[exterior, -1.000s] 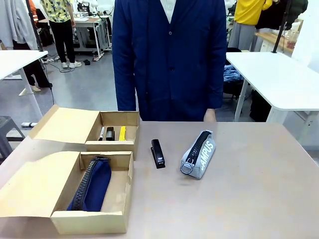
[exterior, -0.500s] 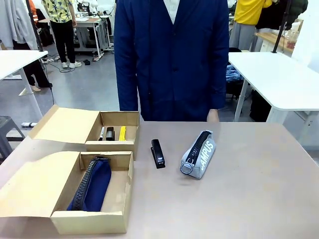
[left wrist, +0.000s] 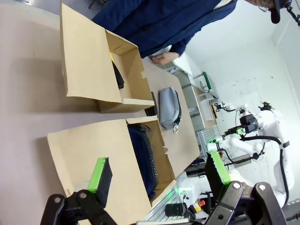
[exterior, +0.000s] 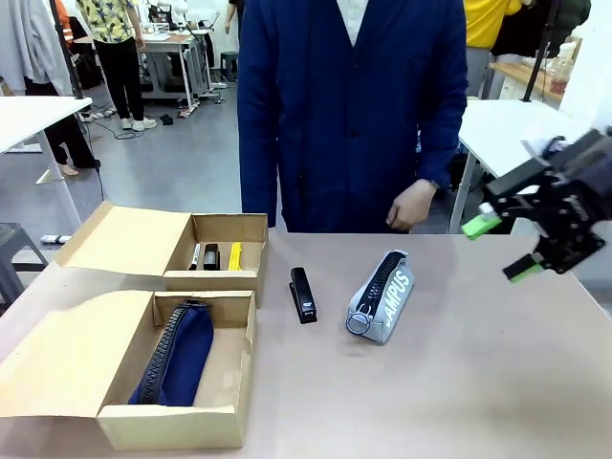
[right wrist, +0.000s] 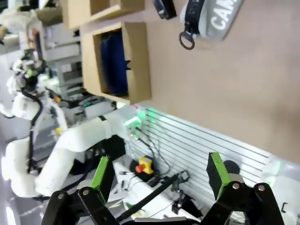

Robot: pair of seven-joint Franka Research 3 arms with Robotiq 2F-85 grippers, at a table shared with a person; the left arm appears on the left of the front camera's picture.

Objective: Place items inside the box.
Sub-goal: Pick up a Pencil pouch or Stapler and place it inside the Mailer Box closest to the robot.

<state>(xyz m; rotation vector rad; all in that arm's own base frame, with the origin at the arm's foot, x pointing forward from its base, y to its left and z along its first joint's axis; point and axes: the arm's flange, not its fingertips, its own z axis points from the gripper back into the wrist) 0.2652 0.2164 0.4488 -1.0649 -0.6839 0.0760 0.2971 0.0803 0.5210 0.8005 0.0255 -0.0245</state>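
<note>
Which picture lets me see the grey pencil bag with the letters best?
The front view: the whole grey pouch shows, zip and print plain. The left wrist view has the grey pouch small and far off. The right wrist view cuts the grey pouch at its top edge.

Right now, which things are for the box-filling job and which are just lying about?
For the job: grey pouch, black stapler, navy pouch, yellow knife, near box, far box.
Just lying about: left white table, right white table.
</note>
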